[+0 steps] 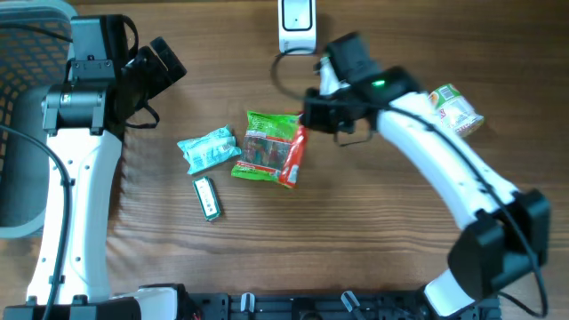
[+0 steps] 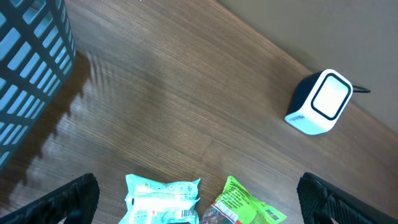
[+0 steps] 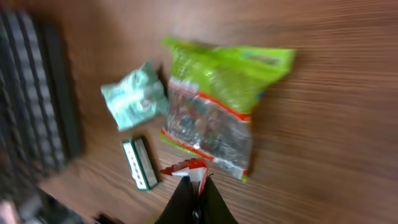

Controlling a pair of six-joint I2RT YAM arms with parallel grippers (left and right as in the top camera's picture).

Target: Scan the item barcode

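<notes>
1. Brown wood-grain desk (image 1: 373, 231), matte with fine lines running lengthwise, carries a loose cluster of packets near its middle.
2. At the cluster's right edge hangs the red packet (image 1: 294, 156), a slim glossy sachet held above the table, near the green bag (image 1: 265, 140).
3. The right gripper (image 3: 194, 186) is closed tight, its dark fingers pinched on a crinkled red-and-white corner of the red packet.
4. That green bag is a rectangular crinkled foil pouch with a clear window; the contents are too blurred to tell.
5. Just left of it sits a teal packet (image 1: 209, 148), soft and rumpled, with a small green-and-white bar (image 1: 206, 197) flat below it, apart from the rest.
6. The white scanner (image 1: 298, 25), a rounded box with a white face outlined in black, stands at the far edge with a black cable looping from it.
7. The left gripper (image 1: 160, 60) is spread fully wide and holds nothing, near a blue lattice basket (image 1: 18, 133).
8. A small green-and-white packet lies at the right.
</notes>
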